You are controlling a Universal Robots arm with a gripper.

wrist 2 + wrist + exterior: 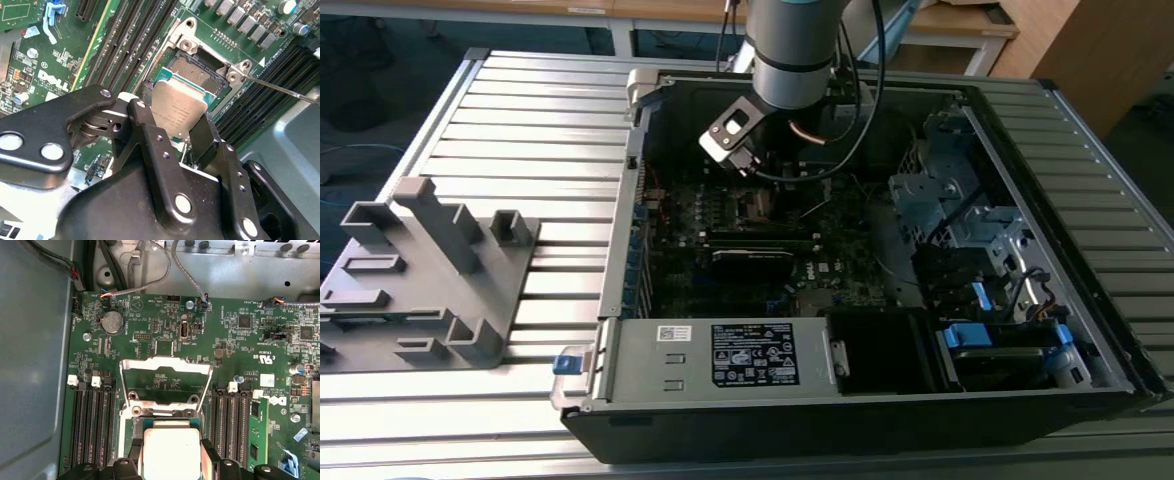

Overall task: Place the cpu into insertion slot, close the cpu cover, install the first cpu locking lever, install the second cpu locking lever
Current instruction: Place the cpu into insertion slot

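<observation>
Your gripper (pixel 170 117) is closed on the cpu (pixel 180 105), pinching two opposite edges to keep it level just over the slot (pixel 195 70). The cover (pixel 165 364) stands swung up from the slot's edge, leaving the way in free.

cpu (pixel 172 452) by open cpu cover (pixel 150 364)

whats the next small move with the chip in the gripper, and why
Likely a short, level descent. The gripper is shut on the flat square grey metal-topped cpu, held just above the square silver-rimmed insertion slot, whose dark centre shows past the chip's edge. The thin silvery cpu cover frame stands open, so nothing appears to block the way.
</observation>
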